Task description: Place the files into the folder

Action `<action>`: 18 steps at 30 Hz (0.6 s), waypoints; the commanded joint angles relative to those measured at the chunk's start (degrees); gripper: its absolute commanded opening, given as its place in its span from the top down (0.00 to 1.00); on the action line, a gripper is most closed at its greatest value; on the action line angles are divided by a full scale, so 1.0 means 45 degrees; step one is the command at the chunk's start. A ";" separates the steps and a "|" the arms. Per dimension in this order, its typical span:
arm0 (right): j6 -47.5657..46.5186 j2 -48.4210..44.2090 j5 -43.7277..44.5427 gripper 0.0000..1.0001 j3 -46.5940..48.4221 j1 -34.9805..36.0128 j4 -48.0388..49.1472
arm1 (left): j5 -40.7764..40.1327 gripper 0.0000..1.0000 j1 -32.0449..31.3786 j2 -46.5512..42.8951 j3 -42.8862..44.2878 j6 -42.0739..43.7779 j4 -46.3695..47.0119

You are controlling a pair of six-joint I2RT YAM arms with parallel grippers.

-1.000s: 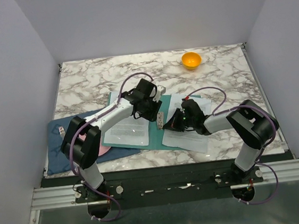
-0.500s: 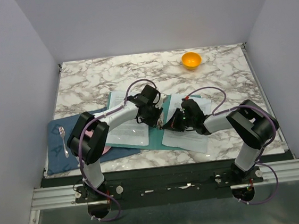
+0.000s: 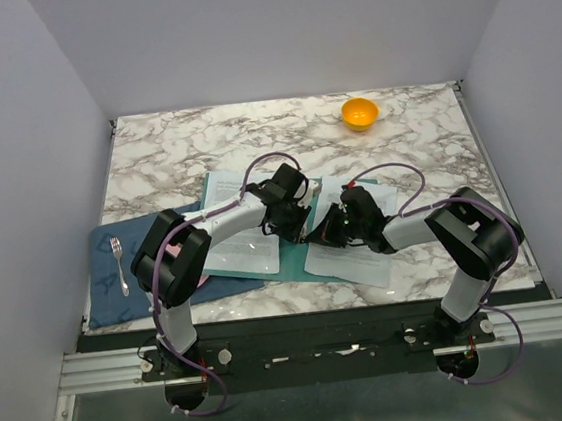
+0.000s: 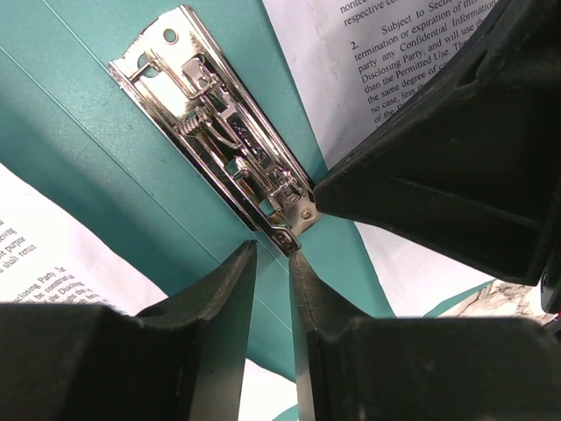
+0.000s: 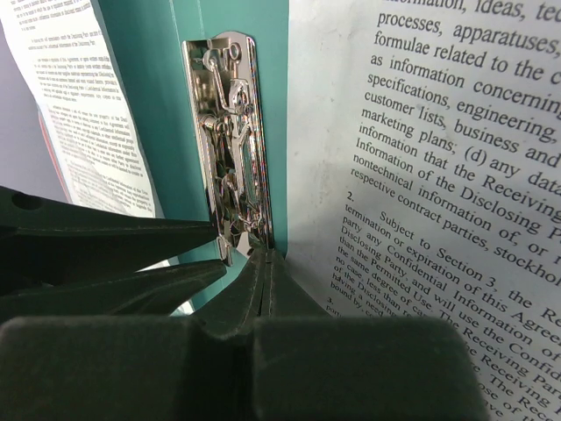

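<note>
- One marble table (image 3: pixel 154 153) carries everything, with the two arm bases at its near edge.
- A dark blue mat (image 3: pixel 108 289) lies at the table's near left.
- The teal folder (image 3: pixel 291 258) lies open and flat at the middle of the table. Its left part rests beside and partly over the mat's right end.
- Two files lie on the open folder. One sheet (image 3: pixel 237 247) is on the left half, the other (image 3: pixel 362 262) on the right half, reaching past the folder's near edge. A bare teal strip runs between them along the spine.
- Both arms bend inward and meet over that strip, their heads just beside each other.
- The left gripper (image 4: pixel 272 253) has its fingers almost together, with a thin slit of teal showing between them. The tips sit at the near end of the clip, and nothing lies in the slit.
- The right gripper (image 5: pixel 263 259) has its fingers pressed together into one wedge. The point touches the same end of the clip, at the edge of the right sheet.
- An orange bowl (image 3: pixel 359 113) stands well apart, near the far edge.
- A fork (image 3: pixel 119 265) lies on the mat.
- The metal clip (image 4: pixel 219 132) is fixed flat on the spine strip.
</note>
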 commanded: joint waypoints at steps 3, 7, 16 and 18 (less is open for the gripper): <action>-0.0410 0.0876 0.0776 1.00 -0.0699 0.0087 -0.1784 | -0.0274 0.69 -0.0022 0.0170 0.0124 -0.0299 0.0291; -0.0390 0.0895 0.0757 1.00 -0.0816 0.0087 -0.1668 | -0.0274 0.69 -0.0003 0.0190 0.0202 -0.0338 0.0311; -0.0371 0.0915 0.0738 1.00 -0.0914 0.0087 -0.1531 | -0.0528 0.72 -0.0003 0.0483 0.0182 -0.0338 0.0447; -0.0371 0.0934 0.0737 1.00 -0.0933 0.0087 -0.1530 | -0.0547 0.72 -0.0022 0.0580 0.0202 -0.0358 0.0447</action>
